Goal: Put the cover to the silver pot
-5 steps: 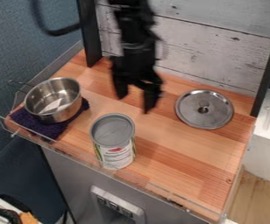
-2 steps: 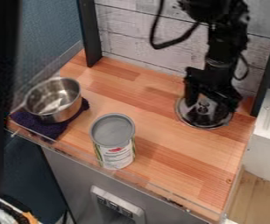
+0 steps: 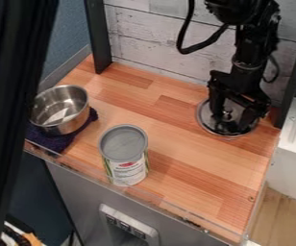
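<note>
I have the gripper (image 3: pixel 231 120) hanging over the silver cover (image 3: pixel 205 118), its fingers (image 3: pixel 216 100) spread wide, with the small knob (image 3: pixel 227 115) showing in the gap between them and nothing yet pinched. The cover lies flat on the counter (image 3: pixel 179 170), knob up, near the back wall, while the silver pot (image 3: pixel 75 123) sits uncovered, well apart from it, on a dark cloth (image 3: pixel 59 142) towards the opposite side. I judge this to be the grasp, and I want it centred before I squeeze: both fingers low enough to catch the knob well below its top, yet not pressing hard on the metal, since a push on the rim could tip or slide the cover. I would bring them in slowly and evenly, because a smooth, small knob likely slips or swivels if one side touches first. From this slanted view I cannot tell whether the fingertips touch the cover, so I would ease down gently and check that the knob is truly caught with a short lift. If the cover hangs tilted, I should set it back and grip again, as a crooked cover will be hard to seat on the pot. Once it hangs level, I would raise it high enough to clear the tall can (image 3: pixel 124 144) near the front edge
</note>
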